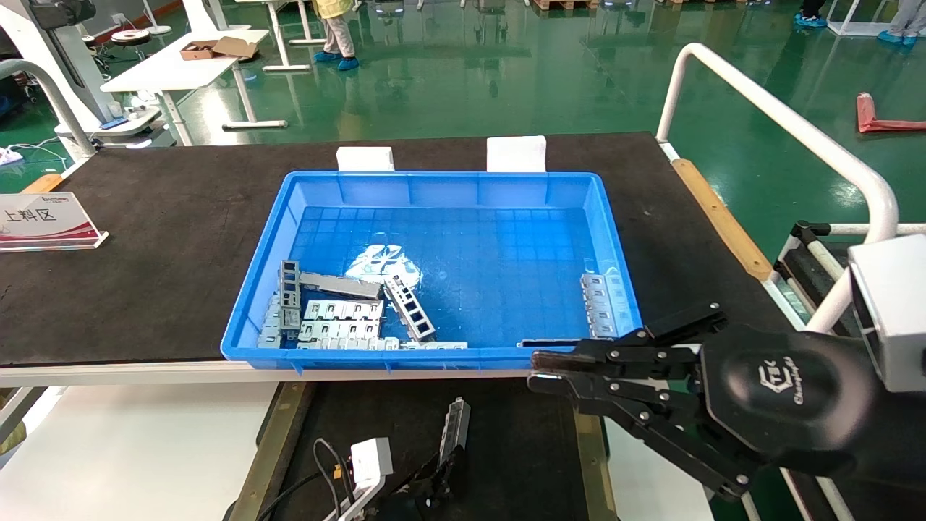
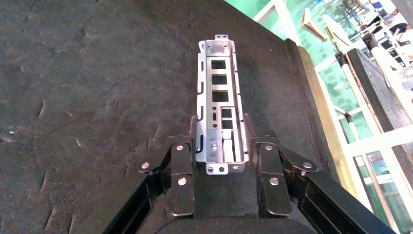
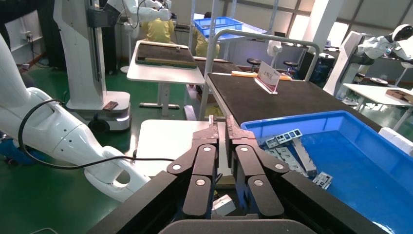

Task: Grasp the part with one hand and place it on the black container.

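The part, a narrow silver-grey channel strip with small rectangular slots, is held at its near end by my left gripper, which is starting to open. It hangs low over the black container's textured floor, close to the olive side rail; I cannot tell whether it touches the floor. In the head view the part sticks out of the left gripper above the black container, in front of the table. My right gripper hovers shut and empty at the blue bin's front right corner.
A blue bin on the black table mat holds several metal plates and brackets. A white box with cables sits by my left wrist. A sign stands far left. A white railing runs along the right.
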